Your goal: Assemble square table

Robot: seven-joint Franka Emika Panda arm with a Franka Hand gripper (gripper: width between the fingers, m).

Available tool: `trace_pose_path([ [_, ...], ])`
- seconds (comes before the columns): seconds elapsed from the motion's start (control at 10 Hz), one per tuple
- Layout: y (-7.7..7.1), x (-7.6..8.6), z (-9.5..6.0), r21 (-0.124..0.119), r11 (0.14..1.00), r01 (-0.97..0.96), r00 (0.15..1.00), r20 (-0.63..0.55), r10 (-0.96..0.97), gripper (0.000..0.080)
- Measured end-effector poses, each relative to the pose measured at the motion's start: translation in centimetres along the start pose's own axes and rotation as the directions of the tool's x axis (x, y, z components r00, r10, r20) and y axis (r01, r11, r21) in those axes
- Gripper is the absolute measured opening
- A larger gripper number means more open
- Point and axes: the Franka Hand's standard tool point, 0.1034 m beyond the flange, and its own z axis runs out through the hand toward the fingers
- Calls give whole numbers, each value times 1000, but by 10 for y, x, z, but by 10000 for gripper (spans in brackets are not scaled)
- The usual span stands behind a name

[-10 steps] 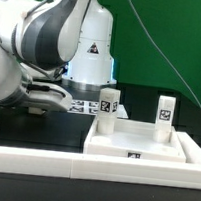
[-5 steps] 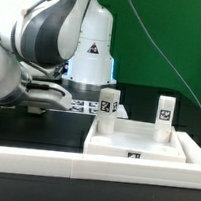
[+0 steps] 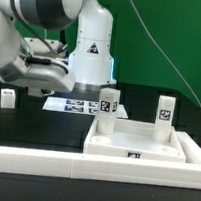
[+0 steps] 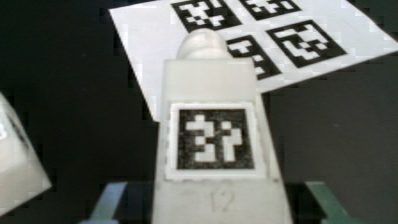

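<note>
The gripper (image 4: 217, 203) is straddling one leg post (image 4: 215, 120), with fingers (image 4: 118, 200) flanking its squared end. Thin dark slivers are showing on both sides, but it is clamping, not merely bracketing. Taking it by the end is, I reckon, leaving its length free for fitting. The post is looking white and blocky, wearing a black-and-white tag, its rounded tip pointing away from the gripper over the marker board (image 4: 146, 30). Toward the exterior view's right of the arm, the tray-like table top (image 3: 99, 139) is lying with an upright post (image 3: 108, 102) and its twin (image 3: 166, 108) standing at its far edge. A spare post (image 3: 8, 98) is waiting on the arm's other side.
</note>
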Motion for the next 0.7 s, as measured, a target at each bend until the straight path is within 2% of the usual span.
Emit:
trace_pose_path([
  [0.1, 0, 2, -9, 2, 1000, 6, 998, -58, -6, 290],
  [0.2, 1, 0, -7, 4, 1000, 5, 998, -58, -5, 290],
  [0.3, 1, 5, -9, -2, 1000, 6, 996, -87, -6, 290],
  [0.4, 1, 13, -15, -17, 1000, 12, 982, -189, -15, 290],
  [0.5, -4, 11, -17, -16, 1000, 3, 968, -250, -7, 290],
  [0.6, -16, 8, -27, -19, 1000, 5, 957, -289, -10, 290],
  [0.7, -29, 11, -43, -34, 999, 15, 932, -360, -26, 290],
])
